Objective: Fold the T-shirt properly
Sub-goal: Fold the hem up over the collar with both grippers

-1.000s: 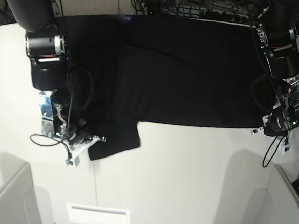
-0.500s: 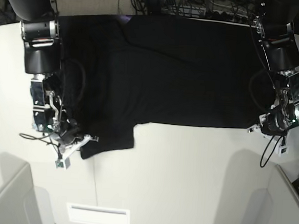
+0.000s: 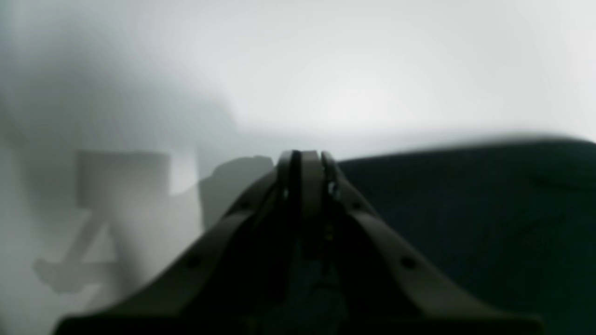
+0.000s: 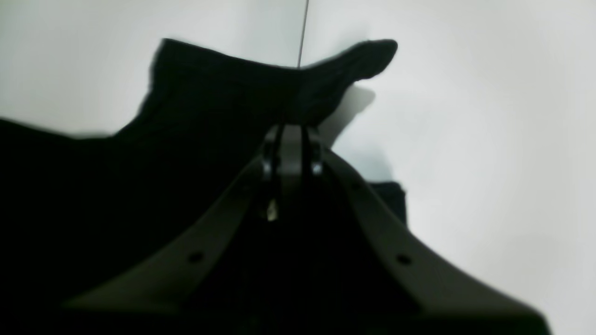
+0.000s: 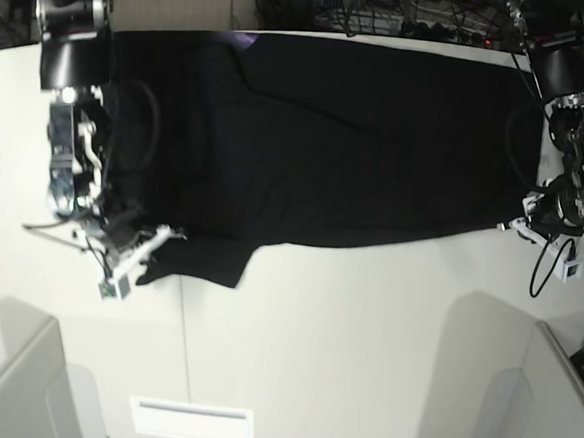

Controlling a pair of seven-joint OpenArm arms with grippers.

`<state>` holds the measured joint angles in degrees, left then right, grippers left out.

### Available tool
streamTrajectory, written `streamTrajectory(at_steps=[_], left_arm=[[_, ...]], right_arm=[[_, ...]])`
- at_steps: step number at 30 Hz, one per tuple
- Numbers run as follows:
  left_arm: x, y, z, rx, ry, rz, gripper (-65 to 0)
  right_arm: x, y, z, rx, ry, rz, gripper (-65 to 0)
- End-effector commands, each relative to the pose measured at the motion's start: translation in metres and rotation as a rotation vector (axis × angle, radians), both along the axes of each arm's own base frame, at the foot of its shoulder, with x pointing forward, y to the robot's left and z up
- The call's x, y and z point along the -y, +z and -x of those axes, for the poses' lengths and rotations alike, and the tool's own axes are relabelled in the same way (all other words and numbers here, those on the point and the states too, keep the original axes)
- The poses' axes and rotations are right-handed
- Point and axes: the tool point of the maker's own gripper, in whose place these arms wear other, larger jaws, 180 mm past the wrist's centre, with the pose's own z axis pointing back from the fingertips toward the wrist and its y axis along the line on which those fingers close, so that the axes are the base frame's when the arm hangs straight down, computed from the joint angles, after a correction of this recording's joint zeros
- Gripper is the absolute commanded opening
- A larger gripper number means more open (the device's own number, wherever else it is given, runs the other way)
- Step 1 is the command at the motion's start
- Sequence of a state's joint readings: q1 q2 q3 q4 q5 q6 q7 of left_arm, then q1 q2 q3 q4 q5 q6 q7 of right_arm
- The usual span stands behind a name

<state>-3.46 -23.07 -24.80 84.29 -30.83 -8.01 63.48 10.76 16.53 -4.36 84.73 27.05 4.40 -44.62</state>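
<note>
the tabletop [image 5: 365, 324] is white and carries the t-shirt [image 5: 357, 143], which lies spread flat with its long axis running across the base view, from one arm to the other, filling the far half. no print shows, only black. the right gripper [image 5: 137, 260] sits at the sleeve end on that view's left, the left gripper [image 5: 532, 221] at the opposite end on its right, so each arm is nearest its own end and the cloth lies between them. in the right wrist view the right gripper's jaws are pressed together with black cloth bunched at the tips, so we judge them pinching the sleeve. the left jaws are pressed together at the hem edge; we cannot tell if cloth is caught. cables [image 5: 407, 12] run beyond the far edge, clear of the near-side tabletop.
</note>
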Motion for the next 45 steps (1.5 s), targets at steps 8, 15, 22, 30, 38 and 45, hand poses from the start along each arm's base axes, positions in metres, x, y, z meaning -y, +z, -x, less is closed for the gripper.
streamTrajectory(at_steps=[8,15,22,30,38,45], left_arm=[[-0.013,0.029,0.014,0.070,-0.014,-0.086,-65.0],[-0.005,0.040,0.024,0.082,-0.122,-0.152,-65.0],[-0.002,0.029,0.043,0.035,-0.167,-0.168,-65.0],[0.008,0.054,0.054,0.052,-0.331,-0.284,-65.0],[0.011,0.035,0.084,-0.026,-0.357,-0.277,-65.0],[0.011,0.028,0.095,-0.059,-0.362,-0.271,-65.0]], right_arm=[[0.020,0.028,0.049,0.021,-0.037,0.013,-65.0],[0.013,0.021,0.088,-0.005,-0.031,0.010,-65.0],[0.025,0.025,0.111,-0.007,-0.068,0.016,-65.0],[0.024,0.011,0.143,-0.063,-0.094,0.001,-65.0],[0.022,-0.007,0.181,-0.136,-0.163,-0.045,-65.0],[0.020,-0.009,0.193,-0.077,-0.200,-0.067,-65.0]])
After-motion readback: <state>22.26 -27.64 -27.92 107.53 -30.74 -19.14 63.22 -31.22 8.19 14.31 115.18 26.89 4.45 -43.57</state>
